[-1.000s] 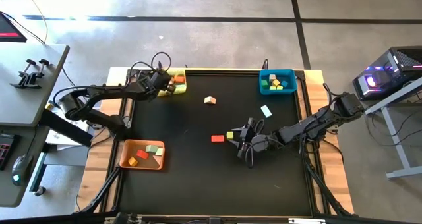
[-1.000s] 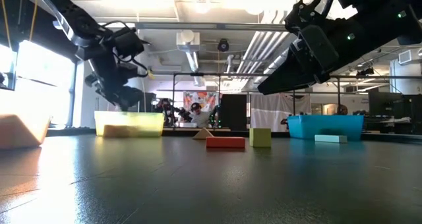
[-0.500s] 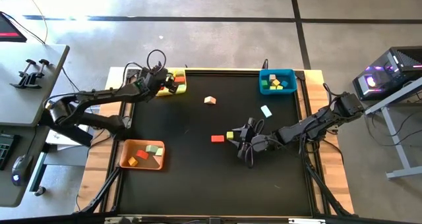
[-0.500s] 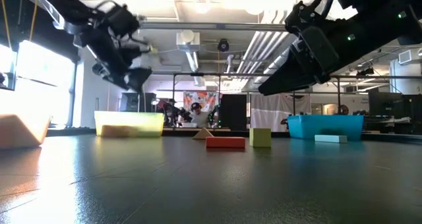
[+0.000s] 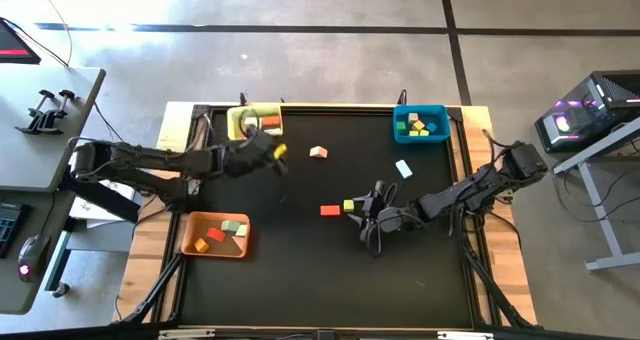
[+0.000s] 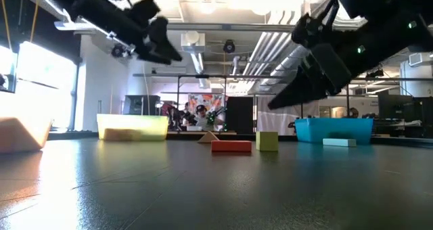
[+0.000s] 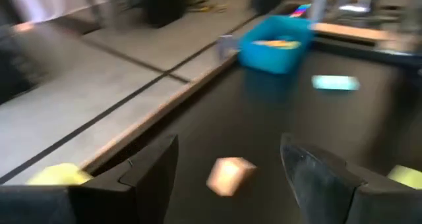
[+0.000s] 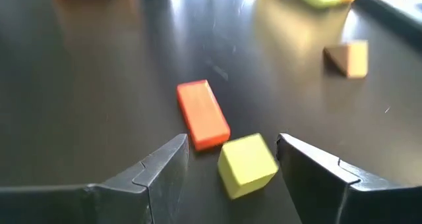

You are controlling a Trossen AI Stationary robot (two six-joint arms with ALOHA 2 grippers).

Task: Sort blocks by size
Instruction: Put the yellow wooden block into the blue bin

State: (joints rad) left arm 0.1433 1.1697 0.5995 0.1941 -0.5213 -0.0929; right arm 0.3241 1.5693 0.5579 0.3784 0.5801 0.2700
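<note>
A black-topped table fills the middle of the overhead view, with two dark robot arms reaching over it from either side. Three bins sit on it: an orange bin near the left front corner holding several small blocks, a yellow bin at the far left edge holding red and orange blocks, and a blue bin at the far right edge holding green and yellow blocks. The left gripper hangs above the table just in front of the yellow bin, its fingers spread apart and holding nothing; its wrist camera looks past them toward a tan wedge block lying alone on the tabletop. The right gripper hovers low over the table's centre, fingers spread wide and empty, with a yellow cube lying between them in its wrist view. Touching or nearly touching that cube is a flat red-orange bar, lying on the side toward the left arm. A thin mint block lies apart, between the right arm and the blue bin. In the table-level view the red bar and yellow cube sit side by side, with the tan wedge farther back and the mint block in front of the blue bin.
</note>
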